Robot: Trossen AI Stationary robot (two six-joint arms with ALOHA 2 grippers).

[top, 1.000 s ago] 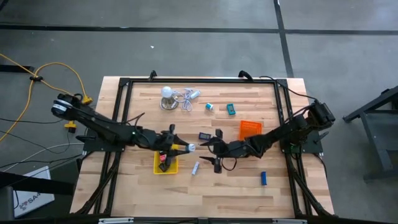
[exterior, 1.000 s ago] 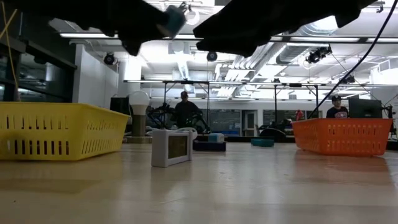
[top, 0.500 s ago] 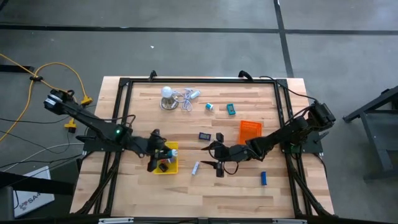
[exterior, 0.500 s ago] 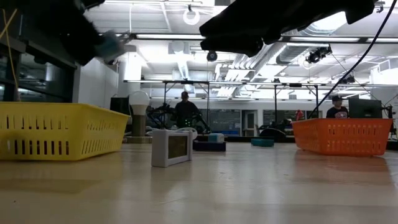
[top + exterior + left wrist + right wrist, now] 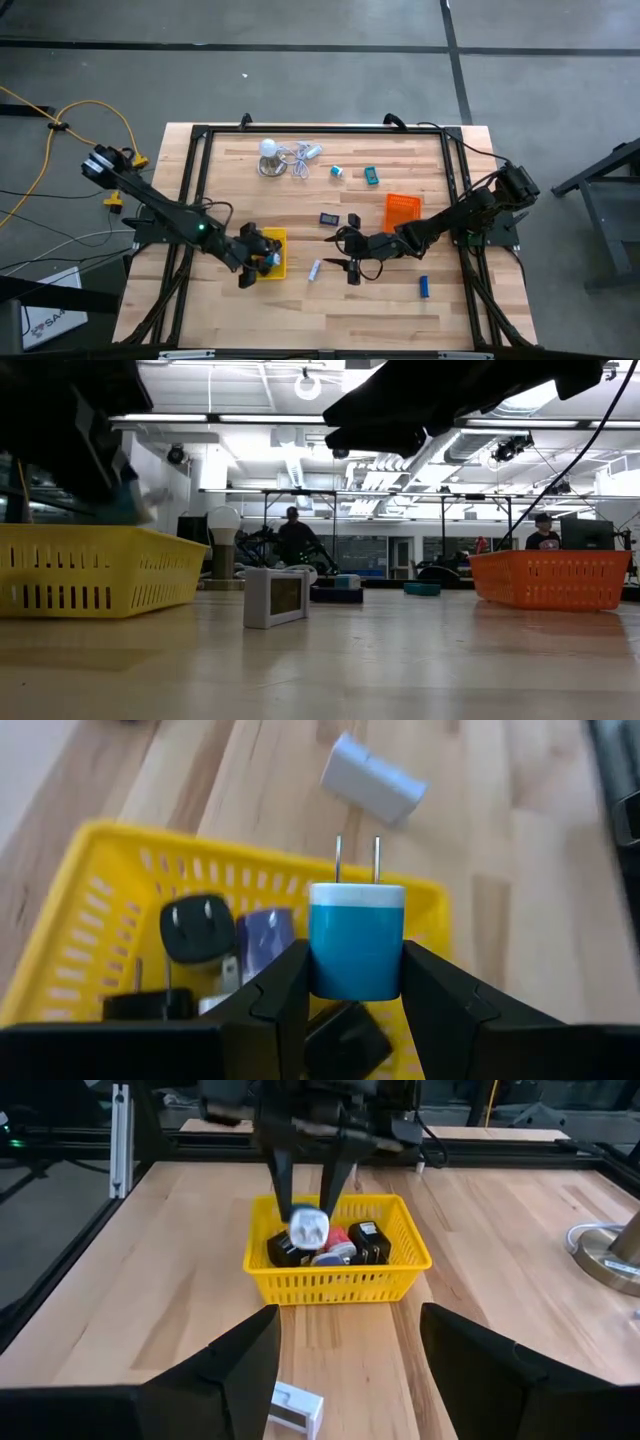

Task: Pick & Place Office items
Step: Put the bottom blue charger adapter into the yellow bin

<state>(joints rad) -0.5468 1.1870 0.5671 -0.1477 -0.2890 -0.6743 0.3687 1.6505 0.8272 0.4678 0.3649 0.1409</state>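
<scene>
My left gripper [image 5: 355, 982] is shut on a blue charger plug [image 5: 356, 945] with a white face and two metal prongs. It hangs over the yellow tray [image 5: 120, 835], which shows in the high view [image 5: 279, 240] at the table's left-centre. The tray holds black plugs [image 5: 197, 925], a purple one [image 5: 265, 940] and a red one [image 5: 340, 1240]. My right gripper [image 5: 335, 252] stands open above the table's middle, over bare wood next to a white block [image 5: 314, 270]. My left gripper pinches the plug's blue body [image 5: 318, 955] by two opposite sides between its two fingers. The fingers [image 5: 283, 1175] slant down from the table's left. The white pronged face [image 5: 308, 1228] points away from the gripper. The plug hangs clear above the tray's contents.
An orange tray [image 5: 402, 209] stands right of centre. Loose on the wood are a black item [image 5: 329, 218], a teal one [image 5: 371, 176], a small roll [image 5: 337, 172] and a blue one [image 5: 424, 287]. A white dome lamp [image 5: 268, 152] with its cord [image 5: 300, 155] sits at the far side.
My left gripper, still shut on the blue plug, has swung from the table's middle toward the left and near edge. It has come down over the yellow tray and has tipped and rolled on the way. My right gripper has kept still.
</scene>
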